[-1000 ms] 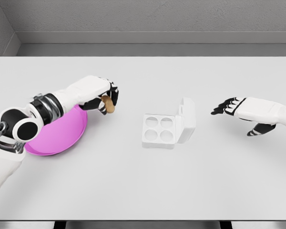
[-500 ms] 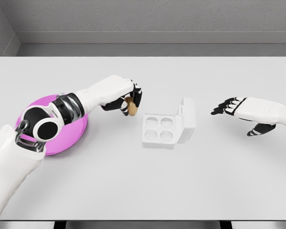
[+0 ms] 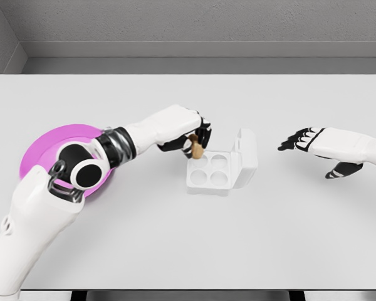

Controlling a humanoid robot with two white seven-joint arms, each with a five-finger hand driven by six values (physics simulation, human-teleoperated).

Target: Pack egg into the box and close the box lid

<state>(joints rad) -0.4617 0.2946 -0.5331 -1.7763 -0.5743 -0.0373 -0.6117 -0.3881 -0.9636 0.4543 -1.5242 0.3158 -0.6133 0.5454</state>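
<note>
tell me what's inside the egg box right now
The open box shows four round cups. The three in plain view are empty. The left hand holds the egg over the back left cup and partly covers it, so whether the egg touches the cup cannot be told.

No legible text, label, brand, number or sign anywhere in the head view. Checked: box and its raised lid, both plain white; egg, plain brown; plate, plain magenta; surface, plain white; both arm casings, unmarked white and black; back wall, bare grey.
</note>
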